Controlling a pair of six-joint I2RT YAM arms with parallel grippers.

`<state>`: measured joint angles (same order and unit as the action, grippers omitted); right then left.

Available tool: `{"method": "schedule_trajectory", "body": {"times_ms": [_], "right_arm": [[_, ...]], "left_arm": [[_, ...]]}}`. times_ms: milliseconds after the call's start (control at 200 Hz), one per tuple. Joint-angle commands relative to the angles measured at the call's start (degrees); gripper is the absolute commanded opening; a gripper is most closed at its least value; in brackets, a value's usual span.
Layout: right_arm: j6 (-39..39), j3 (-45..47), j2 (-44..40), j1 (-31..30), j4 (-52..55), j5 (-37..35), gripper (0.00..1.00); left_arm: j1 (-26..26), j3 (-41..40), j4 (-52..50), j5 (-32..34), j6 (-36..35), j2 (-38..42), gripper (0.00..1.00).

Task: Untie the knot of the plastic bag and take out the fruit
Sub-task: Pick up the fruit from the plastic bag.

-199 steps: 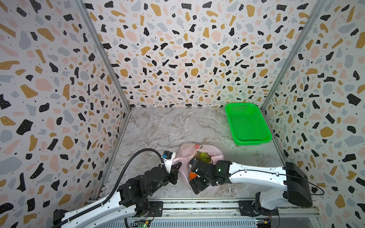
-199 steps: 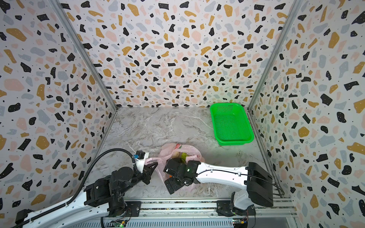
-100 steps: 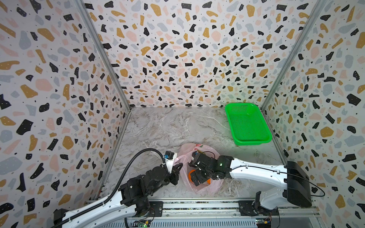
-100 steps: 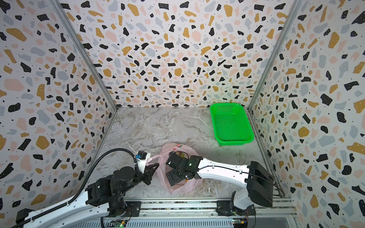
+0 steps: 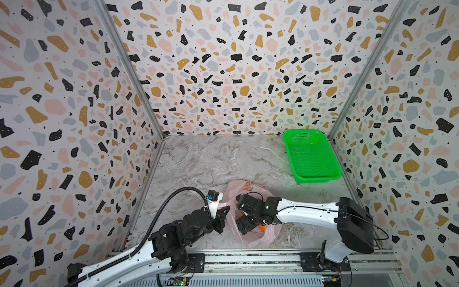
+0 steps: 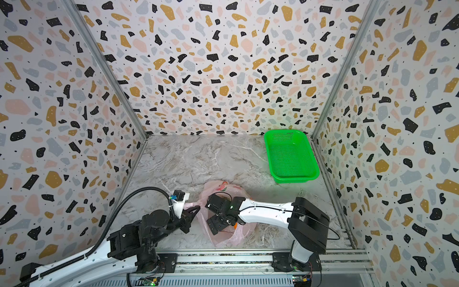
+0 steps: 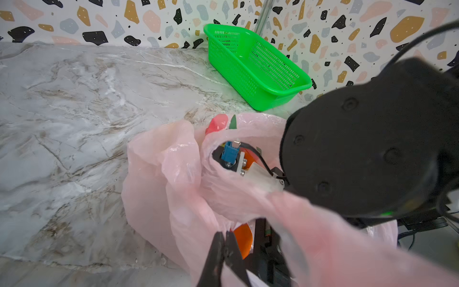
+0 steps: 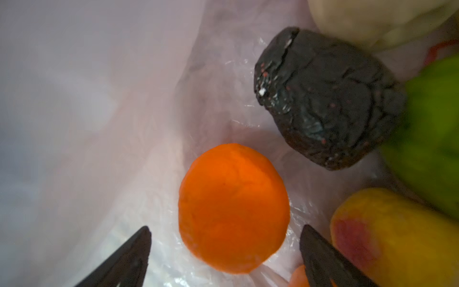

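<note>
Two arms: both meet at the plastic bag [image 5: 258, 238], which lies at the near middle of the table [image 5: 211, 159].
Left tool [image 7: 224, 239]: jaws together, clamped on a fold of the bag's pink rim, holding the mouth up on its left side.
Right tool [image 8: 224, 231]: jaws wide apart inside the bag, one finger on either side of a tangerine [image 8: 233, 208]. It holds nothing, and whether it touches the tangerine cannot be told.
Change: a second ago the bag lay flatter and a green piece showed through its open top. Now the plastic stands up around the right wrist and hides that piece from above.
Meaning: judged, the untying is done, since no knot is visible and the mouth gapes. The first pick appears to be in hand.
Bag contents: the tangerine; a dark avocado [image 8: 327, 99]; a green fruit [image 8: 432, 139]; a yellow-red fruit [image 8: 397, 238]; a pale piece [image 8: 372, 17] at the edge of view; a sliver of a second orange piece [image 8: 299, 277].
Green basket [image 5: 318, 179]: far right, well apart from the bag, with nothing visible in it.
Fruit outside the bag: none seen.
</note>
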<state>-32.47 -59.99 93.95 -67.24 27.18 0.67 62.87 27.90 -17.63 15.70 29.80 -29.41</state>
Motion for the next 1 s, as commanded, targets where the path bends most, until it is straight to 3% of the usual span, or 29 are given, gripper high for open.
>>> {"method": "schedule_trajectory", "body": {"times_ms": [0, 360, 586, 996], "right_arm": [[1.4, 0.2, 0.2, -0.2, -1.8, -1.8, 0.93], [3.5, 2.8, 1.6, 0.8, -8.8, -2.9, 0.84], [3.9, 2.9, 0.6, 0.8, -8.3, -2.3, 0.62], [2.9, 1.2, -12.2, 1.6, -1.5, -1.5, 0.60]], "left_arm": [[0.4, -0.8, 1.9, 0.5, 0.5, 0.8, 0.00], [0.3, -0.7, 1.8, 0.6, 0.5, 0.9, 0.00], [0.3, -0.8, 1.8, 0.7, 0.5, 0.8, 0.00], [0.4, -1.0, 2.3, 1.2, 0.1, 0.4, 0.00]]}}
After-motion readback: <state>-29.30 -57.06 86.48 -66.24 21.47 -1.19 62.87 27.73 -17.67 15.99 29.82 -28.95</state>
